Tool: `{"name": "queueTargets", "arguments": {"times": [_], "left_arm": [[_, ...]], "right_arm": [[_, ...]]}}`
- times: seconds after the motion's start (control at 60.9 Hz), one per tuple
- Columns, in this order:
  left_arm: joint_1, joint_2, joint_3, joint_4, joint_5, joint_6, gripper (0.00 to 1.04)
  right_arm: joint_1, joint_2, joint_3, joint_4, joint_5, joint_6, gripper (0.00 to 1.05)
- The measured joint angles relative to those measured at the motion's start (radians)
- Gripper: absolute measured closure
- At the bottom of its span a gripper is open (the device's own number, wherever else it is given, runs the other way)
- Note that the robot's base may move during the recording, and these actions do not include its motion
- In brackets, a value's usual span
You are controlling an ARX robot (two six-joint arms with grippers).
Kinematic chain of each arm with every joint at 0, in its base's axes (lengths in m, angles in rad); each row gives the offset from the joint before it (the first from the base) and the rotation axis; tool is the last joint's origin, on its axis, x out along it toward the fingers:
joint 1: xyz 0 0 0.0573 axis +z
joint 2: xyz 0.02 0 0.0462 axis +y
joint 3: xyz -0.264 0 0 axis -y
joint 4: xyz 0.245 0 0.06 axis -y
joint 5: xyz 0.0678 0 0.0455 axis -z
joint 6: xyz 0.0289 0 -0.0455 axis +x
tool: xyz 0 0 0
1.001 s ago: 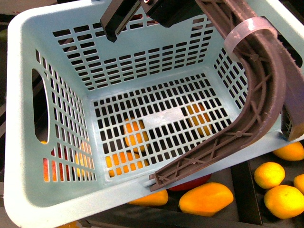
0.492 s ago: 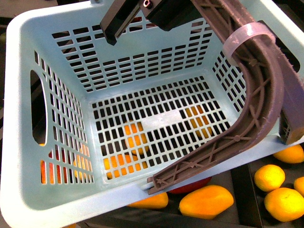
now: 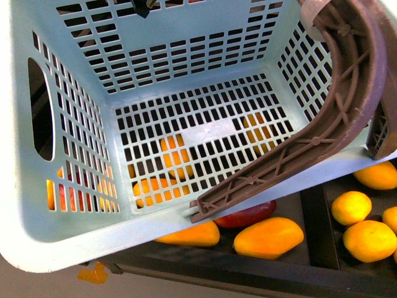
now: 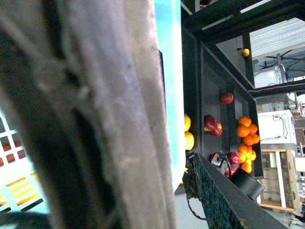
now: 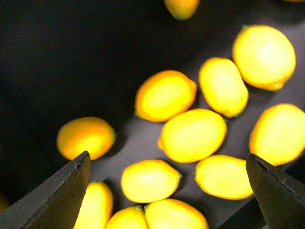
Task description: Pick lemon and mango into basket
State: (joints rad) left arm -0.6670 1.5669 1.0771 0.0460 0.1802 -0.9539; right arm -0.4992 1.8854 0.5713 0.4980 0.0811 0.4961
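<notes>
Your right gripper (image 5: 167,157) has its fingers spread wide, lemon (image 5: 192,136) between them among other lemons; left gripper's fingers hidden behind the handle, cannot tell; red mango (image 3: 245,215) under basket (image 3: 74,230) rim

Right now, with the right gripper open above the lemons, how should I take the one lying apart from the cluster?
Take the lone lemon across its narrow middle, from straight above. It lies on its side, touching no neighbour, so the open right gripper should fit around it. Turn the wrist first, probably: its long axis runs roughly along the closing line.
</notes>
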Motion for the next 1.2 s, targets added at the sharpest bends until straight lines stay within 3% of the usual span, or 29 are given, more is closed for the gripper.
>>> {"name": "queueTargets", "arguments": {"times": [0.361, 0.706, 1.198], "left_arm": [[0.000, 0.000, 0.000, 0.000, 0.000, 0.001, 0.77], [0.000, 0.000, 0.000, 0.000, 0.000, 0.000, 0.77], [0.000, 0.000, 0.000, 0.000, 0.002, 0.000, 0.77]], "right_arm": [[-0.048, 0.302, 0.240, -0.049, 0.066, 0.081, 0.09], [0.034, 0.486, 0.452, -0.130, 0.089, 0.178, 0.09], [0.086, 0.627, 0.676, -0.221, 0.126, 0.184, 0.09]]}}
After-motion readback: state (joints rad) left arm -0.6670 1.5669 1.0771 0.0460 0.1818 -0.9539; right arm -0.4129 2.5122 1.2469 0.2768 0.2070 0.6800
